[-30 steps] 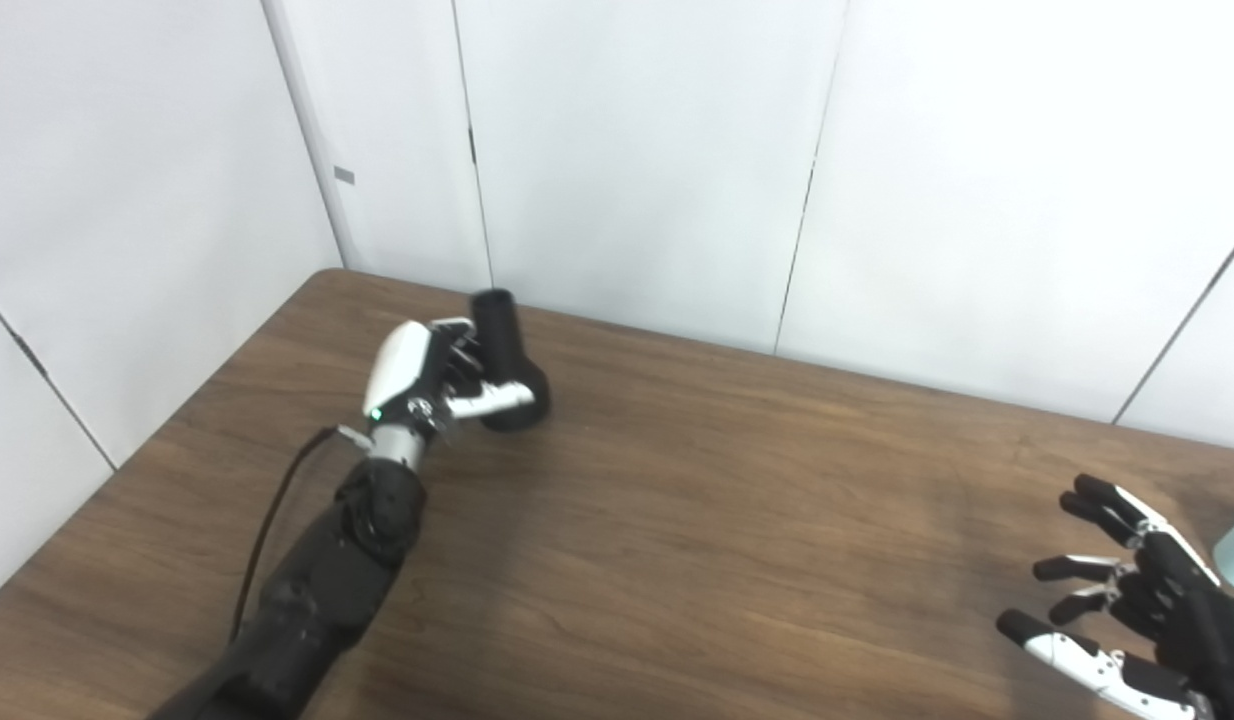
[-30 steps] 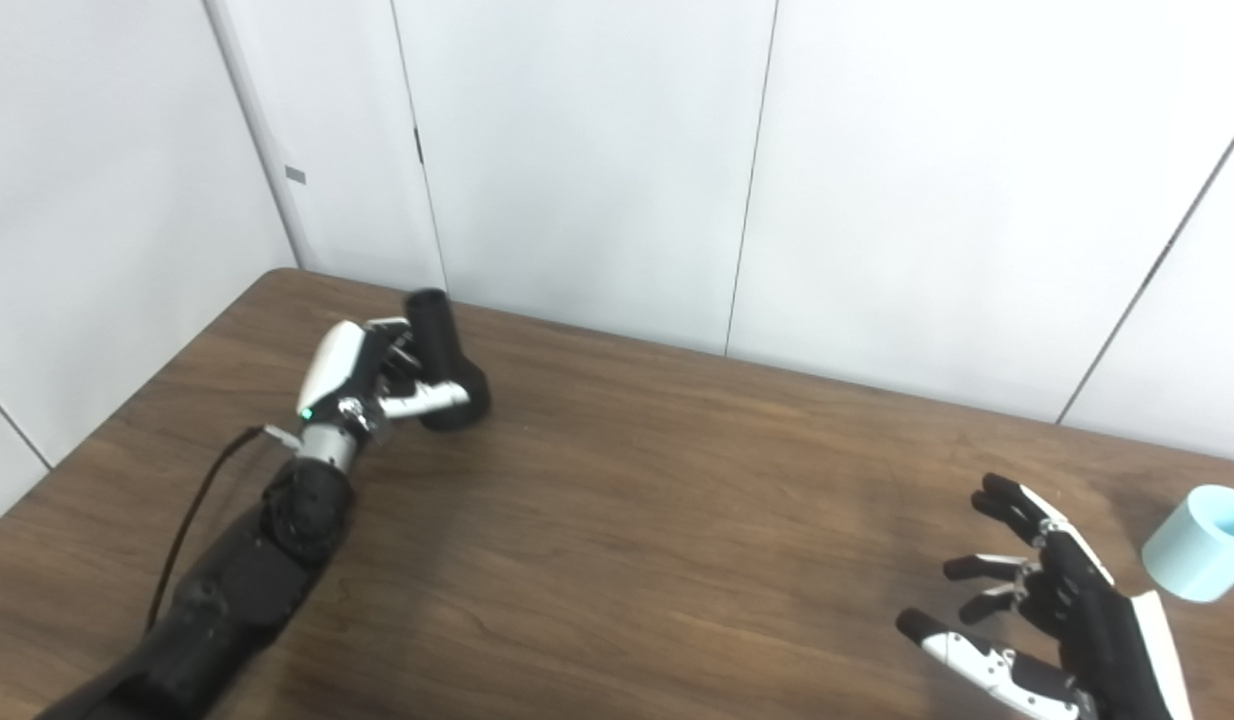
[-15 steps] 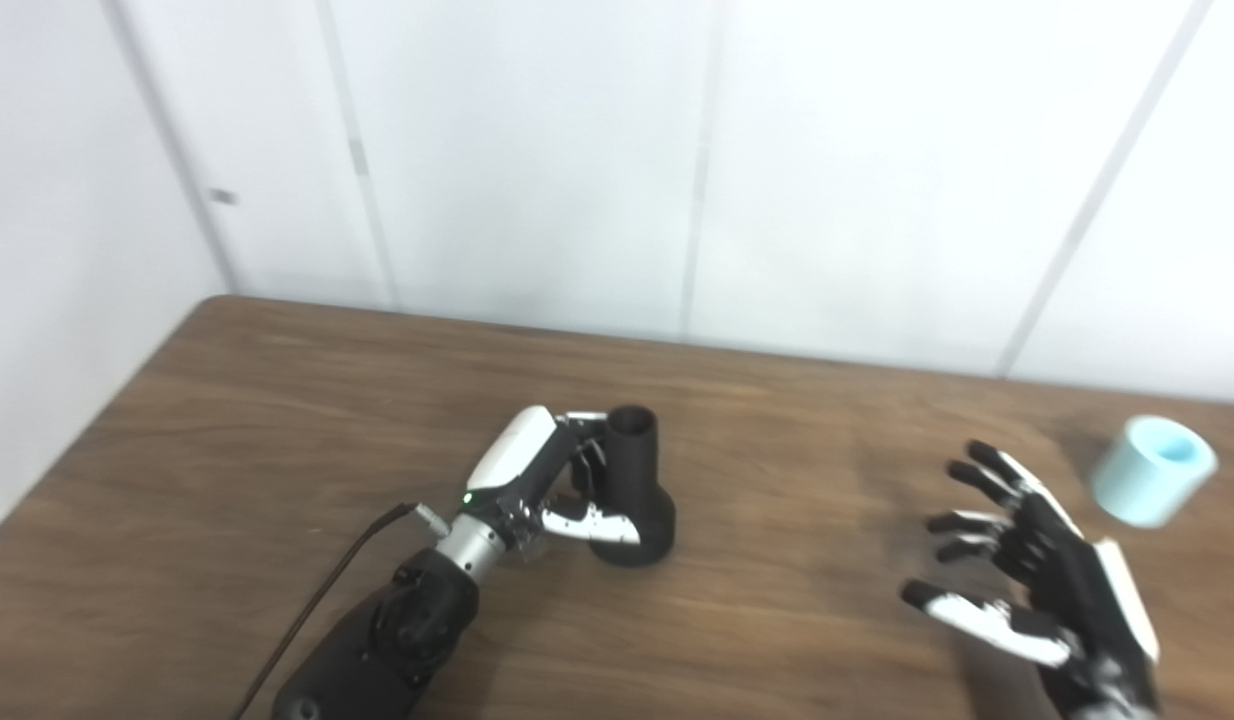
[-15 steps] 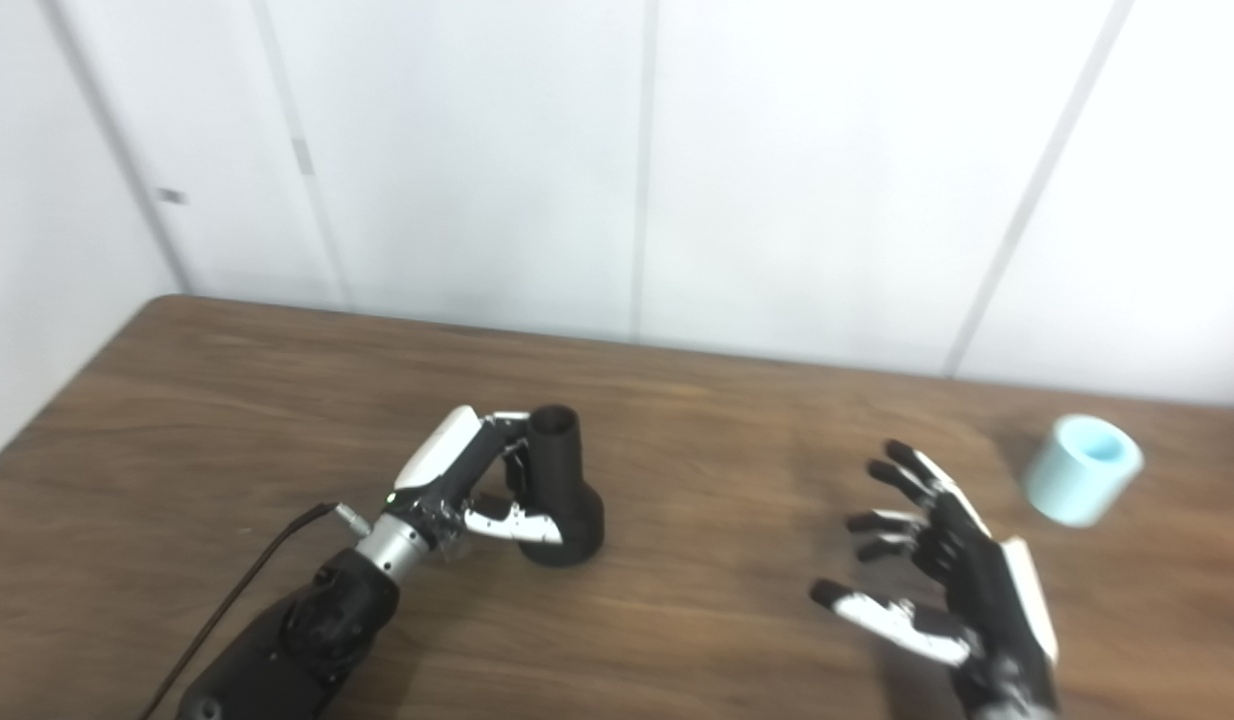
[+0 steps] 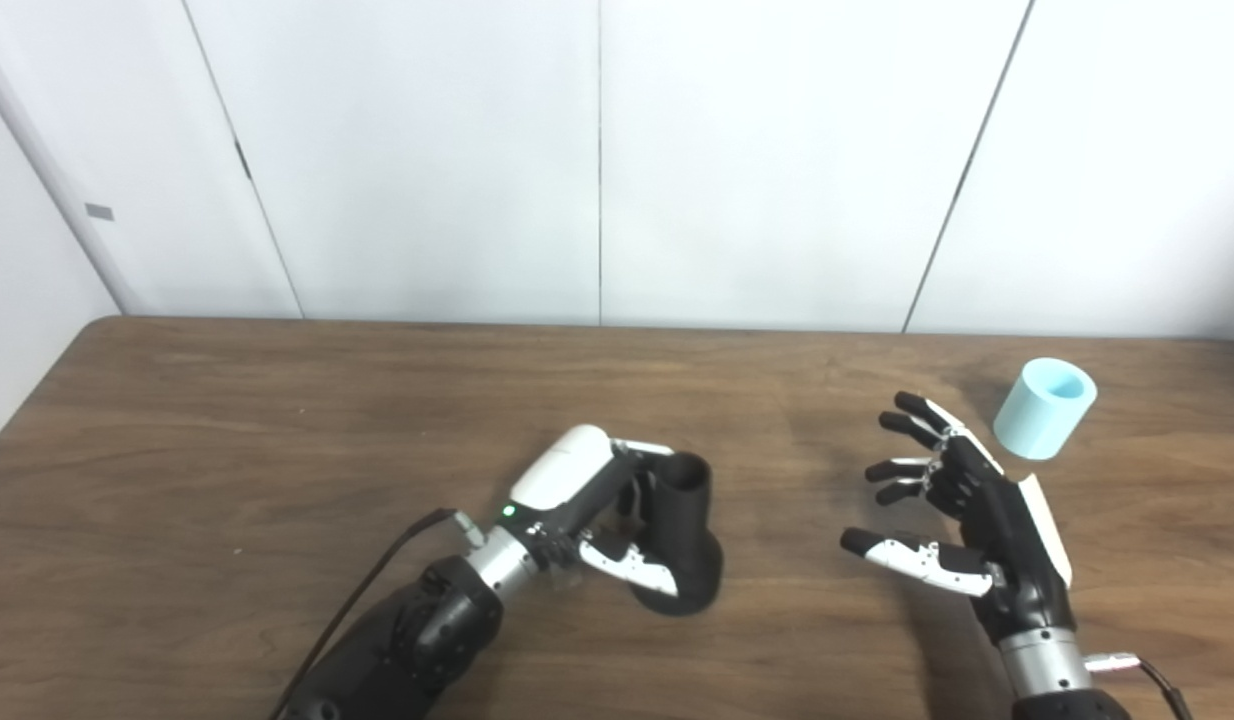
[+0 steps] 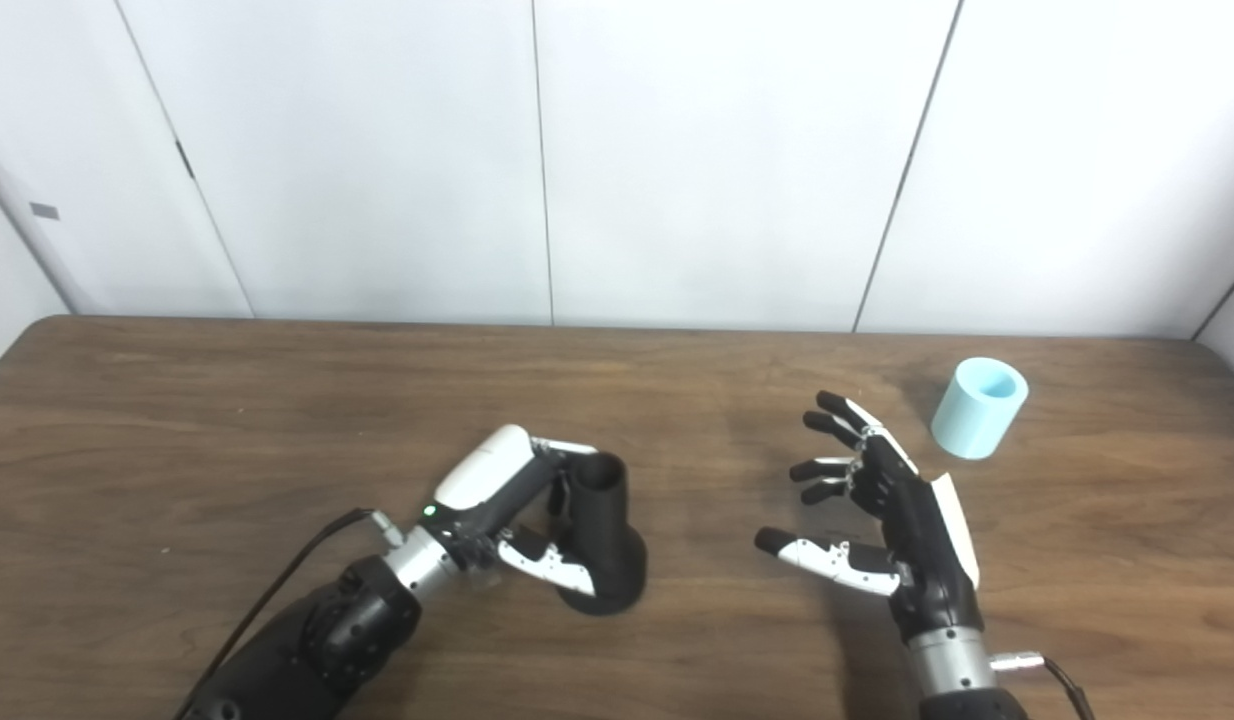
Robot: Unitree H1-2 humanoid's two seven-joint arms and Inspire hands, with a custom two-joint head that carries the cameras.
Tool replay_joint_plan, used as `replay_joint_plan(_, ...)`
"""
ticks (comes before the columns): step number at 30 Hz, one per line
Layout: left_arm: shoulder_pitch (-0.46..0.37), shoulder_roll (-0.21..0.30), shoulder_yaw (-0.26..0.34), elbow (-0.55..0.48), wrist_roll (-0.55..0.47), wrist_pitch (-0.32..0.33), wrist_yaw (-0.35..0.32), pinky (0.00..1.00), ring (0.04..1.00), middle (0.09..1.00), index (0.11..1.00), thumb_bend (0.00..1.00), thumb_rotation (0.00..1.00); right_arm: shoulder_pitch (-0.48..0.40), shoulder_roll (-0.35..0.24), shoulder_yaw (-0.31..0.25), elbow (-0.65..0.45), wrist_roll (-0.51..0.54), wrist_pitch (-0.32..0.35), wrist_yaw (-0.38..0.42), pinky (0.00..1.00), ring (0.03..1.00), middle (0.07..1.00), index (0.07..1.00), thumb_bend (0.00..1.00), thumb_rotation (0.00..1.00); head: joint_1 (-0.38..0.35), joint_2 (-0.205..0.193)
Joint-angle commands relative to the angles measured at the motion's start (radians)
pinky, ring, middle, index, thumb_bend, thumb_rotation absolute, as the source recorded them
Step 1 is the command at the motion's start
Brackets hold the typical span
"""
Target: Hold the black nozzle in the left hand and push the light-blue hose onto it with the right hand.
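Your left hand wraps its fingers around the upright black nozzle mid-table. Your right hand hovers with fingers spread, near the light-blue hose by the table's far right corner.

Looks like lab / robot test cell, not home or shop. Evidence: plain white panel walls with vertical seams on back and left side, small grey tag on left panel. Single wood-grain table pushed against walls. Cabled arms in shot: black cable runs along left forearm.
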Motion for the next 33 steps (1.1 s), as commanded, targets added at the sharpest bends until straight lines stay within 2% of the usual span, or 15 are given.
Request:
replay_joint_plan(1,0.1,-0.006,-0.073,0.117,0.075,0.012,-0.006,0.25,0.366,0.426,0.52,0.5,0.0,-0.025,-0.012,-0.017,-0.026,0.035,-0.04,-0.005,0.48,0.587,0.799,0.83,0.74,0.06,-0.007,0.003)
replay_joint_plan(6,0.074,0.017,-0.136,0.173,0.164,0.012,0.043,0.24,0.366,0.426,0.517,0.5,0.0,-0.024,-0.051,-0.035,-0.031,0.052,-0.042,0.008,0.52,0.611,0.801,0.834,0.73,0.09,-0.025,0.008)
replay_joint_plan(11,0.062,0.022,-0.168,0.24,0.251,0.02,0.092,0.26,0.363,0.434,0.523,0.5,0.0,-0.044,-0.092,-0.045,-0.143,0.041,0.049,0.014,0.48,0.603,0.805,0.84,0.74,0.16,-0.041,0.01)
replay_joint_plan(16,0.044,0.019,-0.225,0.302,0.347,0.021,0.192,0.26,0.36,0.436,0.529,0.5,0.0,-0.073,-0.121,-0.061,-0.224,0.052,0.129,0.015,0.44,0.568,0.783,0.813,0.75,0.1,-0.051,0.008)
replay_joint_plan(19,0.03,0.017,-0.262,0.333,0.398,0.031,0.252,0.31,0.359,0.437,0.524,0.5,0.0,-0.089,-0.137,-0.074,-0.258,0.061,0.171,0.021,0.45,0.575,0.774,0.8,0.75,0.05,-0.061,0.005)
replay_joint_plan(23,0.016,0.018,-0.298,0.368,0.436,0.036,0.305,0.33,0.362,0.457,0.535,0.5,0.0,-0.114,-0.179,-0.086,-0.28,0.032,0.169,0.035,0.46,0.567,0.763,0.803,0.75,0.03,-0.082,-0.001)
replay_joint_plan(25,0.011,0.021,-0.314,0.379,0.455,0.04,0.324,0.34,0.37,0.47,0.533,0.5,0.0,-0.137,-0.207,-0.09,-0.301,0.006,0.187,0.04,0.46,0.563,0.772,0.806,0.74,0.07,-0.082,-0.001)
replay_joint_plan(26,0.008,0.021,-0.318,0.388,0.457,0.038,0.329,0.34,0.371,0.466,0.533,0.5,0.0,-0.149,-0.217,-0.092,-0.321,-0.007,0.22,0.041,0.46,0.562,0.772,0.802,0.74,0.07,-0.116,-0.013)
replay_joint_plan(28,0.007,0.021,-0.317,0.399,0.448,0.033,0.327,0.33,0.373,0.461,0.533,0.5,0.0,-0.178,-0.24,-0.095,-0.363,-0.039,0.281,0.044,0.46,0.584,0.772,0.803,0.73,0.05,-0.138,-0.022)
replay_joint_plan(30,0.009,0.024,-0.311,0.397,0.431,0.032,0.311,0.33,0.379,0.456,0.529,0.5,0.0,-0.217,-0.271,-0.103,-0.401,-0.059,0.347,0.048,0.46,0.601,0.776,0.808,0.72,0.07,-0.157,-0.03)
replay_joint_plan(33,0.008,0.028,-0.31,0.407,0.43,0.024,0.327,0.31,0.386,0.438,0.52,0.5,0.0,-0.285,-0.318,-0.118,-0.419,-0.085,0.429,0.055,0.48,0.595,0.762,0.799,0.73,0.06,-0.2,-0.051)
